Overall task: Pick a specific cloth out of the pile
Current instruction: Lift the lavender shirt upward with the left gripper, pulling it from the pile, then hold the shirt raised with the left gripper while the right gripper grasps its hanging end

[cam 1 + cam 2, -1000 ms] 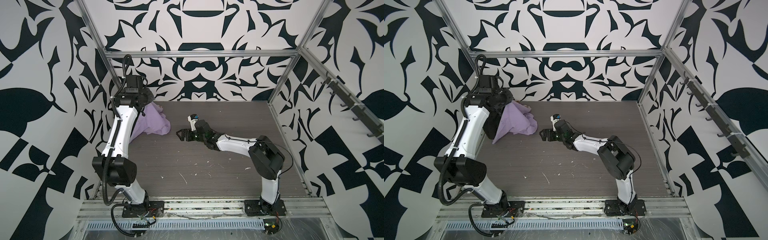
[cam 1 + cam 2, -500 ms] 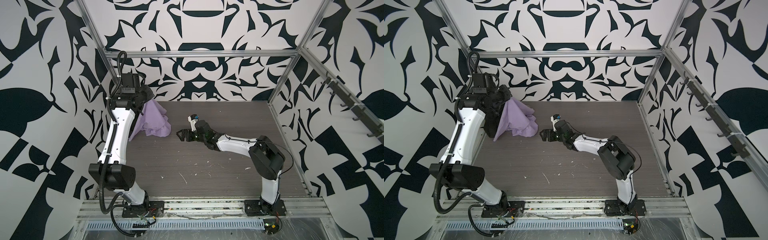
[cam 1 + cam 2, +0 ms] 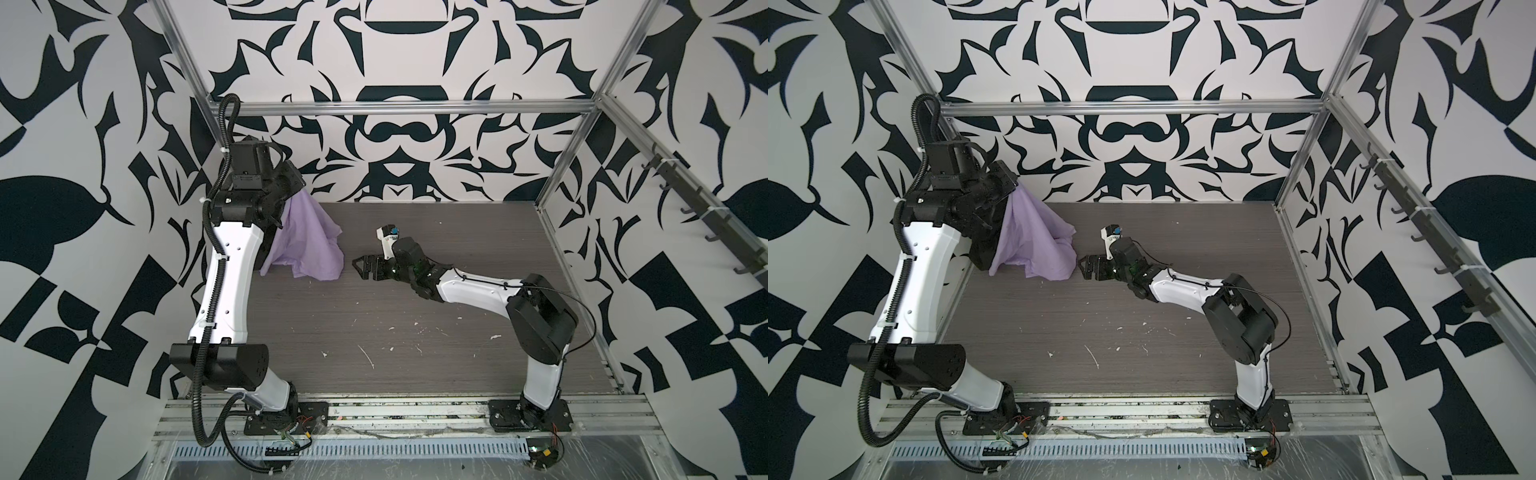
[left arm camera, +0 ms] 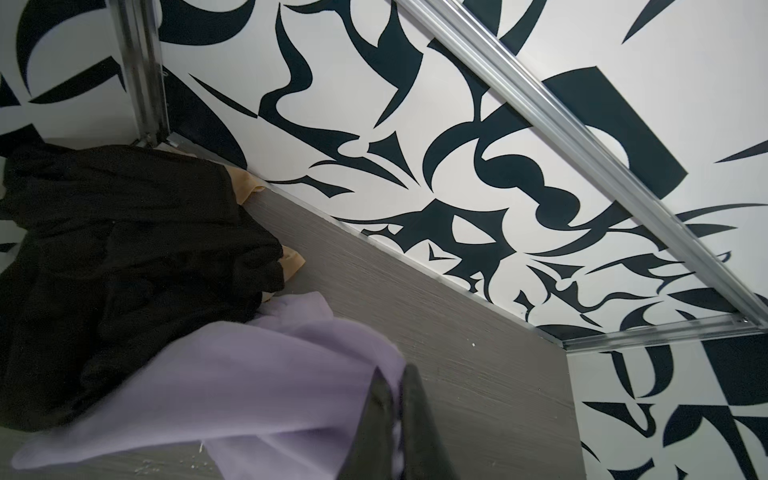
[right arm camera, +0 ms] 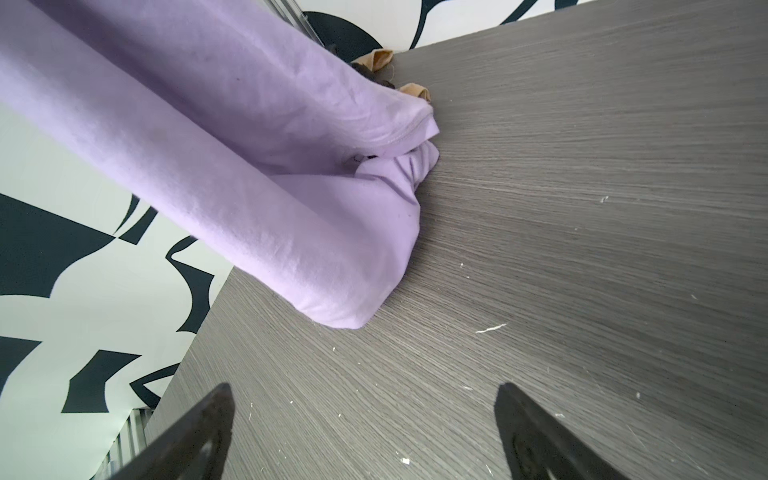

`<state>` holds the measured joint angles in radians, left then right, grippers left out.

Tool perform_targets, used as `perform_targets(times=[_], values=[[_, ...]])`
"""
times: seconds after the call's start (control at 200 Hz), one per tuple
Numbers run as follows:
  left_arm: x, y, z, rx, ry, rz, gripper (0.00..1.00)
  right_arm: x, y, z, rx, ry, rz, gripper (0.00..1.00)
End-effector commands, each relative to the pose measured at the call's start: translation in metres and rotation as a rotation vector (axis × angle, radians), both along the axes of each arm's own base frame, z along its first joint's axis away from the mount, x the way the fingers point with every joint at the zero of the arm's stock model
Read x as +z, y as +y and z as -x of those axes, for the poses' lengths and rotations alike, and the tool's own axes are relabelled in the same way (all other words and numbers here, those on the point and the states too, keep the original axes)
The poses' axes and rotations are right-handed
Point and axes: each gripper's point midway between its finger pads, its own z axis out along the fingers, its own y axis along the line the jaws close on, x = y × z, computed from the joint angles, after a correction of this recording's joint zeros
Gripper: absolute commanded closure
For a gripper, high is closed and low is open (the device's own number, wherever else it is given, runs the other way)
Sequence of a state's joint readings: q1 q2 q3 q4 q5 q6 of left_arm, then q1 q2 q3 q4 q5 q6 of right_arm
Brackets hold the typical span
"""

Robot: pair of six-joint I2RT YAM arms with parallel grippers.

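I raised left jaws, clamped on cloth (image 3: 307, 237), higher at 10 o'clock; hem still on tabletop (image 3: 415, 332), probably nearly clear of pile (image 4: 124, 249). Right jaws apart.

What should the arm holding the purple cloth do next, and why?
Probably lift higher and swing toward the middle of the table. The left gripper is shut on the top of the cloth, but its lower folds rest on the table right beside the pile, so it isn't yet free.

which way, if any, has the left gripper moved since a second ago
Yes. The left gripper, shut on the thin lilac-purple cloth, has risen towards the horizontal aluminium rail at the back.
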<state>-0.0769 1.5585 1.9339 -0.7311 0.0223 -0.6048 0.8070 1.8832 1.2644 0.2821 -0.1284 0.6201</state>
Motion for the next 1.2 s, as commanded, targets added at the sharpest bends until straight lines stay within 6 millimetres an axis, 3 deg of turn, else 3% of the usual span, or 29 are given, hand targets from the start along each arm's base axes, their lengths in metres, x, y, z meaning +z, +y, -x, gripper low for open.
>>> perform_targets(times=[0.0, 0.56, 0.88, 1.195], values=[[0.055, -0.009, 0.014, -0.043, -0.145, 0.069, 0.98, 0.032, 0.001, 0.002, 0.000, -0.074, -0.038, 0.01], [0.114, -0.018, 0.035, -0.069, -0.272, 0.215, 0.98, 0.055, -0.006, 0.004, -0.007, -0.129, -0.036, 0.01], [0.140, -0.034, 0.052, -0.147, -0.310, 0.359, 0.98, 0.083, -0.036, 0.010, -0.062, -0.256, -0.002, 0.00], [0.177, -0.029, 0.075, -0.140, -0.418, 0.415, 0.98, 0.098, -0.054, 0.022, -0.068, -0.347, 0.009, 0.01]])
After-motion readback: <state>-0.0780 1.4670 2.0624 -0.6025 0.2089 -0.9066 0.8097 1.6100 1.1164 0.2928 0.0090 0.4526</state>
